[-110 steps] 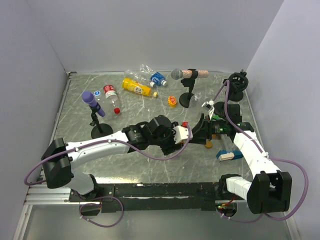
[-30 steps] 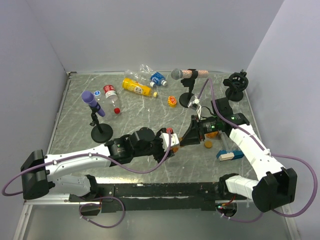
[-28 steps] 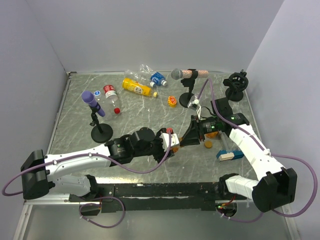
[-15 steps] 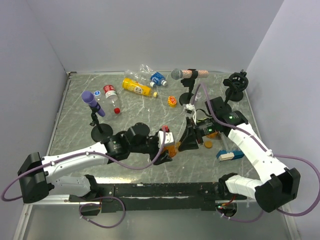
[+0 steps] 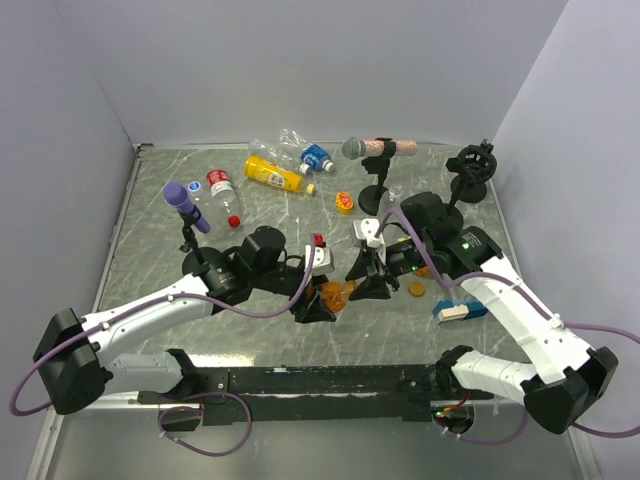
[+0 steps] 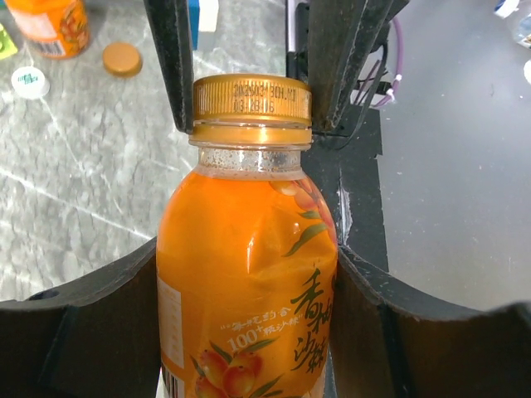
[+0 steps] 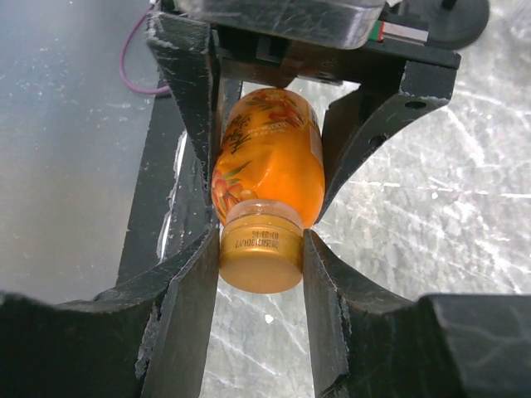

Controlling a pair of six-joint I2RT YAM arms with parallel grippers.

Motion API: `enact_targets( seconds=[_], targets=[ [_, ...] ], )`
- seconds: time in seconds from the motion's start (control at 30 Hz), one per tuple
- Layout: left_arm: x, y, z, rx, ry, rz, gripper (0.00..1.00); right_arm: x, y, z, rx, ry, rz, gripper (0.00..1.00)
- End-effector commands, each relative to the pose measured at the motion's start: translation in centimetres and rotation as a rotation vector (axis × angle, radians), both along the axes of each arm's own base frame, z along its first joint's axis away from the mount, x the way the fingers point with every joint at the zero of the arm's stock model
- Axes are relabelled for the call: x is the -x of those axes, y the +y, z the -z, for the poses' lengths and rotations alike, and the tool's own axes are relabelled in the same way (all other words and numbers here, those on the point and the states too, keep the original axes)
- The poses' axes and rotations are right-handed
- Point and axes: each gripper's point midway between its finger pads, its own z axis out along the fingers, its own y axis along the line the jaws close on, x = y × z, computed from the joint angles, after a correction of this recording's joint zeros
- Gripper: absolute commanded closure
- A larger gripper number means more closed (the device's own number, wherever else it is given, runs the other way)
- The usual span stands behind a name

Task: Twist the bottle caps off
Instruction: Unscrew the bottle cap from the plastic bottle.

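Just left of the loose cap [image 5: 416,289], in the top view, the orange bottle [image 5: 333,293] was held between the two arms. Its long axis ran left to right, with the capped end turned towards that loose cap. The left gripper [image 5: 317,303] was clamped on its body, and the right gripper [image 5: 367,288] was closed at its capped end. A stretch of marbled table [image 5: 250,335] lay between the bottle and the black rail [image 5: 330,378] at the near edge.

From the left wrist, the body was seen gripped between the left fingers [image 6: 99,315], neck pointing away. The gold cap [image 6: 251,104] was pinched by the right fingers [image 6: 174,66], with the loose cap up and to the left.

From the right wrist, the gold cap was seen squeezed on both sides, the bottle stretching away from the camera.
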Motion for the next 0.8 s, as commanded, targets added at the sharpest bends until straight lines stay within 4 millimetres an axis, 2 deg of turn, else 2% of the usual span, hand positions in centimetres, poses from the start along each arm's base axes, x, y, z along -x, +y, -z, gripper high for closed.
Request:
enact_targets(
  seconds=[0.0,0.1,0.13,0.2,0.27,0.43,0.77],
  targets=[
    [-2.0,-0.5,-5.7,0.153,-0.117,-0.076,0.87,0.7,-0.5,1.3,0.064,0.082,0.021,0.79],
    [-2.6,-0.3,-5.5,0.143,-0.130,-0.121,0.87,-0.6,-0.6,1.2,0.077,0.104,0.132,0.47],
    [-2.7,-0.3,-5.5,0.141,-0.099,-0.148,0.87,-1.2,-0.7,0.9,0.077,0.119,0.171,0.28],
    [-3.0,-0.4,-5.5,0.135,-0.112,-0.178,0.87,-2.1,-1.1,0.1,0.062,0.203,0.237,0.20],
    [-3.2,-0.4,-5.6,0.125,-0.133,-0.210,0.87,-2.7,-1.5,-1.1,0.027,0.317,0.270,0.16],
    [-3.3,-0.9,-5.2,0.086,-0.160,-0.266,0.87,-2.4,-1.9,-1.4,-0.015,0.519,0.293,0.15],
    [-3.9,-2.2,-4.5,0.029,-0.217,-0.280,0.87,-2.4,-1.5,-1.5,-0.031,0.597,0.292,0.21]
  ],
)
